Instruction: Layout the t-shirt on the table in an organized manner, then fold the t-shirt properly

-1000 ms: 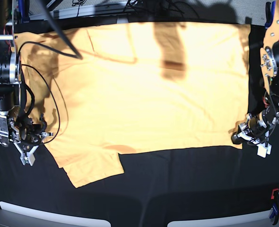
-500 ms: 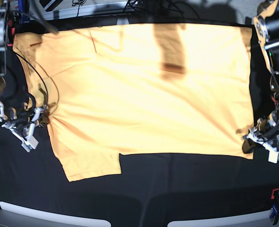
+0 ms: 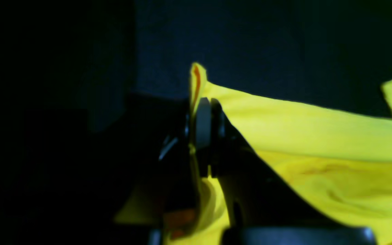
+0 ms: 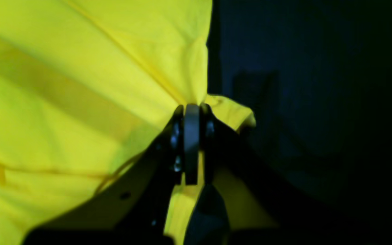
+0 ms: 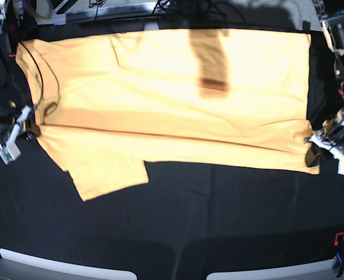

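The light orange-yellow t-shirt (image 5: 178, 99) lies spread wide across the black table (image 5: 218, 221), drawn taut between my two grippers, with one short sleeve (image 5: 111, 178) pointing toward the front. My left gripper (image 5: 318, 150) sits at the shirt's right corner. In the left wrist view this gripper (image 3: 202, 105) is shut on a raised edge of the shirt (image 3: 318, 136). My right gripper (image 5: 27, 125) is at the shirt's left side. The right wrist view shows it (image 4: 191, 110) shut on a pinched fold of the cloth (image 4: 80, 85).
A dark shadow (image 5: 210, 58) falls on the shirt's upper middle. Cables (image 5: 189, 9) run along the table's far edge. A clamp (image 5: 339, 256) sits at the front right corner, and white strips (image 5: 61, 265) line the front edge.
Both grippers have moved outward and away from the front edge with the shirt in them. The shirt is stretched wider, its lower edge has shifted back, and a long crease now runs across it.
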`<state>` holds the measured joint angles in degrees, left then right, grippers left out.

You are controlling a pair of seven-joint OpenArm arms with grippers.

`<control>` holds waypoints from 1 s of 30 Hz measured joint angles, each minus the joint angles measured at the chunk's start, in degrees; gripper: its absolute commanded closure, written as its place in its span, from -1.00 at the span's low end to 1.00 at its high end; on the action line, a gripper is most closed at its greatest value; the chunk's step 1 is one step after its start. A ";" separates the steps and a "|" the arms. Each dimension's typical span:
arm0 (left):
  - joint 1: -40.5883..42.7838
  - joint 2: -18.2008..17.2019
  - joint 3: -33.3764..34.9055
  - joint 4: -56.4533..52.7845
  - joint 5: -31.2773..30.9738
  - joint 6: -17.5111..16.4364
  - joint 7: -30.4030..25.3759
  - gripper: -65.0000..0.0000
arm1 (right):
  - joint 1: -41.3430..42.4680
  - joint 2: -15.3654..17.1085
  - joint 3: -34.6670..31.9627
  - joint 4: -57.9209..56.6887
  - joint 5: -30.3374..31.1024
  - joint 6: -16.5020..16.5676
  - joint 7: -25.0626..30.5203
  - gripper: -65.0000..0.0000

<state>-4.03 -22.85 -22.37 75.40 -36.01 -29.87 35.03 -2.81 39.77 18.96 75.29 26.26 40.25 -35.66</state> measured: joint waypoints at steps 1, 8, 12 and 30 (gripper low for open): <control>1.14 0.00 -1.22 0.94 -0.20 -0.15 0.44 1.00 | -1.95 -0.07 1.77 1.46 1.31 0.04 -0.37 1.00; 8.61 -0.09 -5.81 5.90 0.31 -0.17 1.44 1.00 | -13.46 -0.59 13.90 11.39 2.73 -0.33 -2.56 1.00; 13.11 -0.13 -5.77 8.33 0.35 -0.61 2.47 1.00 | -17.97 -2.51 18.71 15.50 2.73 -0.44 -2.99 1.00; 16.72 -0.17 -5.81 10.16 0.20 -0.59 0.98 1.00 | -8.39 -3.78 7.04 15.69 10.71 -3.93 -14.27 0.07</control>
<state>12.69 -23.03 -28.18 85.56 -35.81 -30.46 36.01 -11.20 35.99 26.00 90.98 36.97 36.32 -49.93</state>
